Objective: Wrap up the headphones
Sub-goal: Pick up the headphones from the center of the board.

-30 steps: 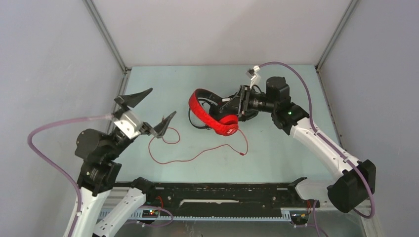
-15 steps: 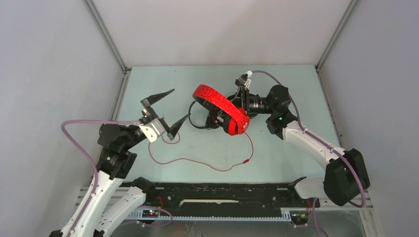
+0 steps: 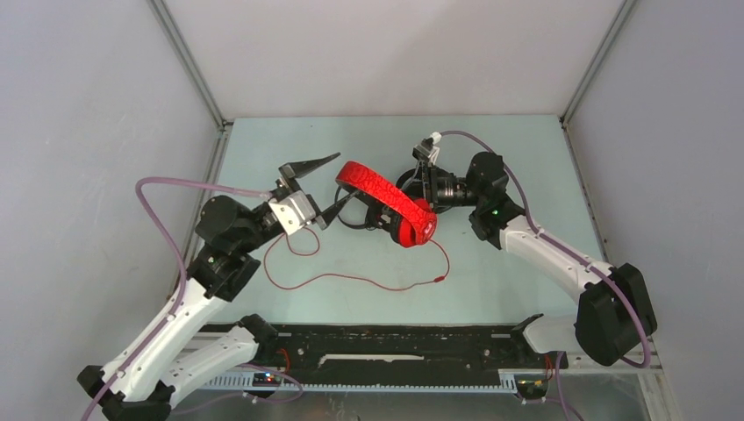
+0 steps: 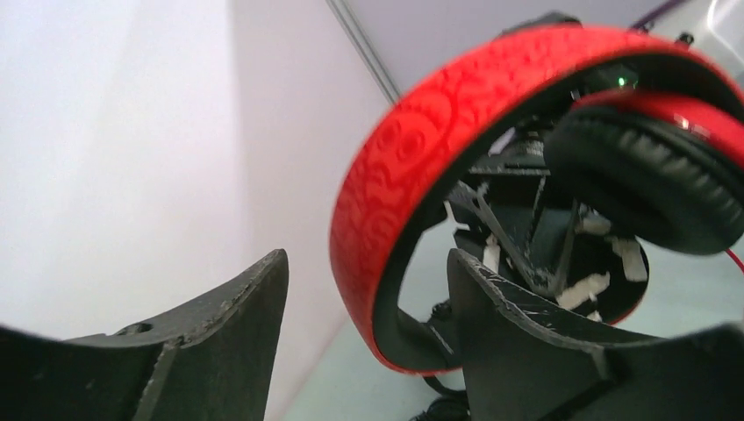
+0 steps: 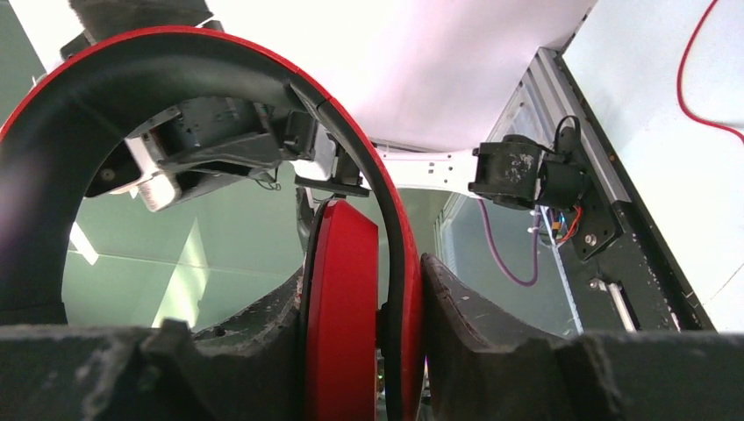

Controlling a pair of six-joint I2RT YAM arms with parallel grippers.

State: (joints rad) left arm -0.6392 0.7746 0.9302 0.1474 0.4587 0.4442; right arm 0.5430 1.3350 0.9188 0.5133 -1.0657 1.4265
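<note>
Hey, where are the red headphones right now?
Top view: the red headphones are mid-table, clamped in the right gripper, their headband's left end between the left gripper's open fingers.

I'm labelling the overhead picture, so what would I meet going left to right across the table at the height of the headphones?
left arm → red headphones → right arm

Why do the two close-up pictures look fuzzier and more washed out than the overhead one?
Top external view: even light, red headphones and their thin cable sharp. Left wrist view: wall washed out white, the left pincer's fingers soft from closeness. Right wrist view: headband smeared on its left side, bright backdrop overexposed.
</note>
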